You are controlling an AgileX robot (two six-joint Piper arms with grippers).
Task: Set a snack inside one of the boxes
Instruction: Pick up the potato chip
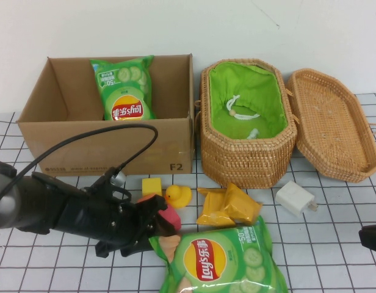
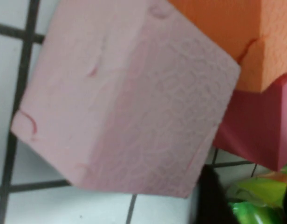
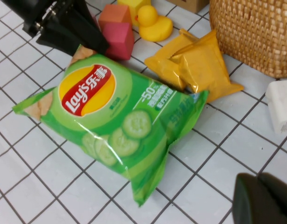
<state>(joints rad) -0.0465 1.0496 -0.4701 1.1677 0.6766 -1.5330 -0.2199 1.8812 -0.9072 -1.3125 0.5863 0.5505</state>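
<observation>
Two glossy green chip bags are showing: one (image 1: 124,91) is leaning inside the cardboard box (image 1: 102,146), the other (image 1: 221,259) is lying on the tiled worktop (image 1: 334,244), its lower edge cut off from view, beside two crinkly yellow packets (image 1: 227,206). The left end effector (image 1: 152,229) is sitting low at this bag's corner against foam blocks (image 3: 116,29), and its jaws are standing about half open. The right end effector (image 3: 263,198), closed, is showing only as a dark tip at the right edge of the view.
</observation>
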